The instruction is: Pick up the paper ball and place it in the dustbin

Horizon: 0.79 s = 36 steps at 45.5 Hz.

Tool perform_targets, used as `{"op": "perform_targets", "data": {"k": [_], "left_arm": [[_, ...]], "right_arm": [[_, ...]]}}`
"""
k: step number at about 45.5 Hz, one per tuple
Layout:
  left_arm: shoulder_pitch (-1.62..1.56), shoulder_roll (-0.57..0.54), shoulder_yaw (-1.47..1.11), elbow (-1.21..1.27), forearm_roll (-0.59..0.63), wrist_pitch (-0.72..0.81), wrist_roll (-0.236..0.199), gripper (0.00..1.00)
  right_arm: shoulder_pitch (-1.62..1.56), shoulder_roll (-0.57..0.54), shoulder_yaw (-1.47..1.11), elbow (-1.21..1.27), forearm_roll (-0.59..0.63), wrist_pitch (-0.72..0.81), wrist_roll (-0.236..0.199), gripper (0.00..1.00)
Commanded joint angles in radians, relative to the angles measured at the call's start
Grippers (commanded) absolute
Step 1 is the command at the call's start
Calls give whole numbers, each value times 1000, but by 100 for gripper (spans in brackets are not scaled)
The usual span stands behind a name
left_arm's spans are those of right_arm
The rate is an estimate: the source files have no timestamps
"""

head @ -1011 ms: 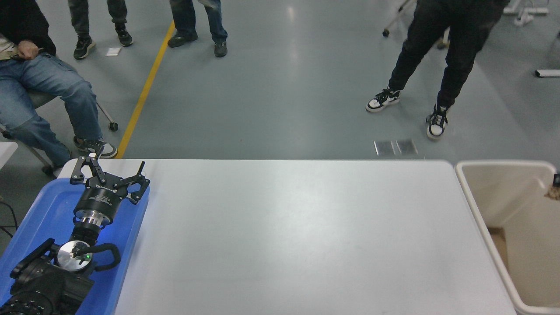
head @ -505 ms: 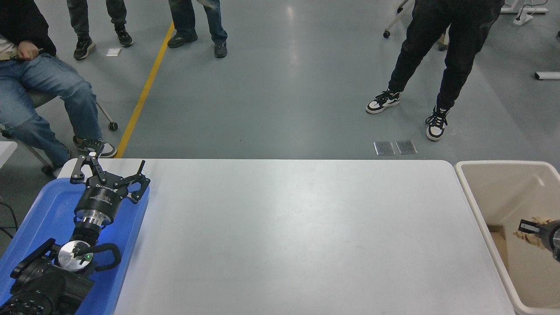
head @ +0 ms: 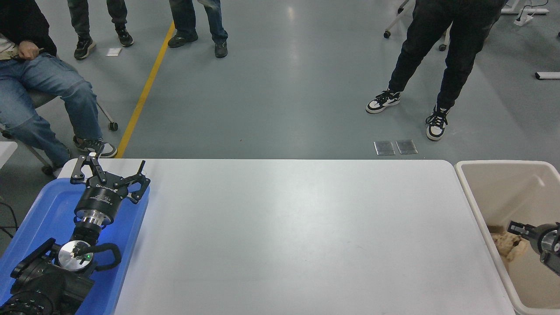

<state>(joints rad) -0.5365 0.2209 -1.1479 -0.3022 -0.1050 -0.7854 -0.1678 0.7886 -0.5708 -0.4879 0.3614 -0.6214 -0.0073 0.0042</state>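
Note:
The tan paper ball (head: 505, 246) lies inside the beige dustbin (head: 470, 192) at the table's right end, low against the bin's left wall. My right gripper (head: 525, 243) comes in from the right edge and hangs inside the bin just above and to the right of the ball. It is open, with one finger (head: 518, 228) showing over the ball's top, and it holds nothing. My left gripper (head: 109, 170) is parked open over the blue tray (head: 43, 210) at the lower left.
The white table (head: 297, 236) runs between the blue tray and the dustbin. One person sits at the far left (head: 39, 87), and others stand on the grey floor beyond the table (head: 437, 57).
My right gripper came in from the right edge and went down into the bin with the paper ball. The ball now lies lower and to the left, free of the gripper. The left arm has not moved.

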Motion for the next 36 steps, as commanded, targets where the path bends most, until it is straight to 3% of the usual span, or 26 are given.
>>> {"op": "perform_targets", "data": {"k": [1, 6, 12, 18, 25, 36], "left_arm": [[-2, 1, 2, 0, 1, 0, 4, 99], [-2, 1, 2, 0, 1, 0, 4, 99], [0, 1, 2, 0, 1, 0, 4, 99], [0, 1, 2, 0, 1, 0, 2, 99], [1, 1, 2, 0, 1, 0, 2, 99], [1, 0, -1, 0, 1, 0, 1, 99]], "right_arm": [[295, -150, -211, 243, -12, 55, -3, 100], [645, -222, -457, 545, -14, 170, -3, 100], [1044, -204, -695, 878, 8, 354, -4, 100], [1285, -49, -774, 1086, 162, 538, -6, 100], [1402, 112, -791, 1139, 314, 725, -6, 100], [1563, 429, -779, 1193, 555, 765, -6, 100]]}}
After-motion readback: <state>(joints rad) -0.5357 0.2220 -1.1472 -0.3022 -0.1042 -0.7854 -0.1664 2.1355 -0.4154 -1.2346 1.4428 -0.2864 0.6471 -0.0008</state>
